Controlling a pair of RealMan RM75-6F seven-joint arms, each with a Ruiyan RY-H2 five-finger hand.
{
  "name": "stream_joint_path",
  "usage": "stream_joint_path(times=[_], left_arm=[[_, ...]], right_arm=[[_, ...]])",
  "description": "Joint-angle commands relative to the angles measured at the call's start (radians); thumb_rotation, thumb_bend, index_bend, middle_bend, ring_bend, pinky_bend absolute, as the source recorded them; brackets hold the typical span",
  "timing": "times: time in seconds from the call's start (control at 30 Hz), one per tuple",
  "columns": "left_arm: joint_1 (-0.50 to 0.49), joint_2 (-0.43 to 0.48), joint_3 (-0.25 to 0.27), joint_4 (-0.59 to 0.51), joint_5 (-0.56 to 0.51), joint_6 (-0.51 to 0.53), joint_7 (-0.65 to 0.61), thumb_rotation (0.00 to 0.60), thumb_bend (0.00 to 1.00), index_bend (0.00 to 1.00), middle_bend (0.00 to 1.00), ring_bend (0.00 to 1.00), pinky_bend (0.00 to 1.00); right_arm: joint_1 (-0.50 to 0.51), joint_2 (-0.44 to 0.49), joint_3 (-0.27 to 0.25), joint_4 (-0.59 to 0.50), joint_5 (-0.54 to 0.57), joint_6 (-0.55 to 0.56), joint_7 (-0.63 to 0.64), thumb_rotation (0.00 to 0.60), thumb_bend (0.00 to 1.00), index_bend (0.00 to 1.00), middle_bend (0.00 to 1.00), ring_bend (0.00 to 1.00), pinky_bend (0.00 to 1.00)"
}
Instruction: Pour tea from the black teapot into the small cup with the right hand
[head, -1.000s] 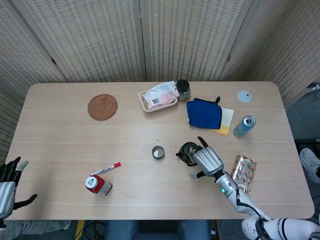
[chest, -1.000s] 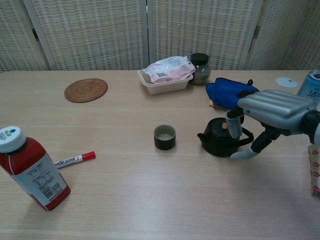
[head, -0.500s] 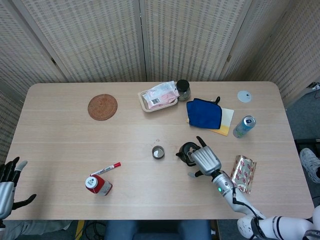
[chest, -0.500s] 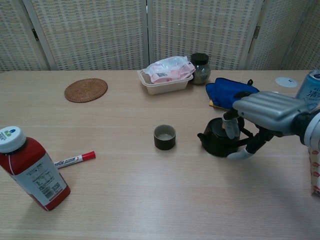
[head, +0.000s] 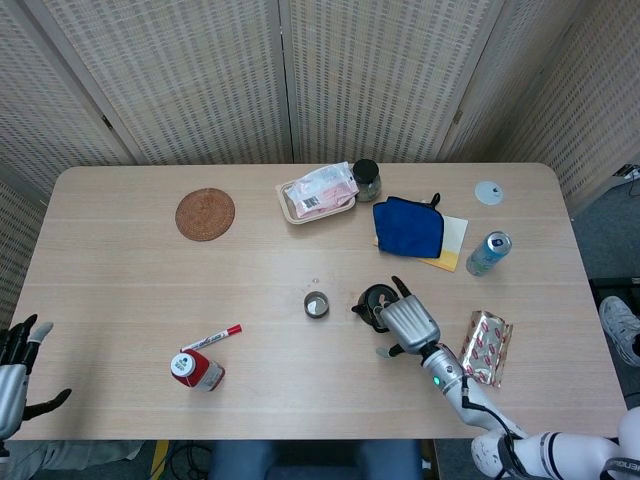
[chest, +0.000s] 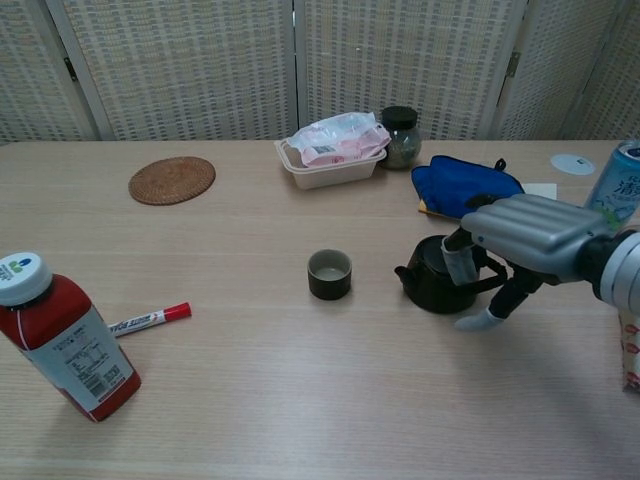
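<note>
The right robot hand (chest: 520, 240) hangs over the black teapot (chest: 436, 276), its fingers (chest: 462, 262) draped down around the handle side; whether they have actually closed on the pot cannot be told from either view. The teapot stands upright on the table (head: 120, 290), with the small cup (chest: 329, 274) just beside it at its 9 o'clock and the spout turned that way. The left robot hand (head: 15, 370) sits spread and empty at the table's near-left edge, well apart from everything.

The main risk is a shallow grip: if the fingers catch only the lid or rim, the pot may swing or slip as it lifts, spilling tea short of the cup (a small target). A careless tilt could also knock the cup over.

The table is pale wood grain, and woven beige screens close off the room behind it. At the teapot's 12 o'clock lies a blue cloth (head: 410, 226)
</note>
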Motion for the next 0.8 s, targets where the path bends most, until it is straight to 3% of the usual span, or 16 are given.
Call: stream_joint_path(times=[0.03, 0.8], left_arm=[[0.002, 0.000, 0.001, 0.002, 0.000, 0.002, -0.003, 0.600, 0.00, 0.10, 0.00, 0.00, 0.00], [0.001, -0.004, -0.001, 0.013, 0.000, -0.003, -0.014, 0.600, 0.00, 0.10, 0.00, 0.00, 0.00]], right_arm=[[0.001, -0.002, -0.002, -0.003, 0.004, 0.002, -0.004, 0.401, 0.00, 0.52, 0.48, 0.44, 0.00], [0.005, -0.016, -0.036, 0.000, 0.053, 0.004, -0.072, 0.456, 0.00, 0.53, 0.52, 0.46, 0.00]])
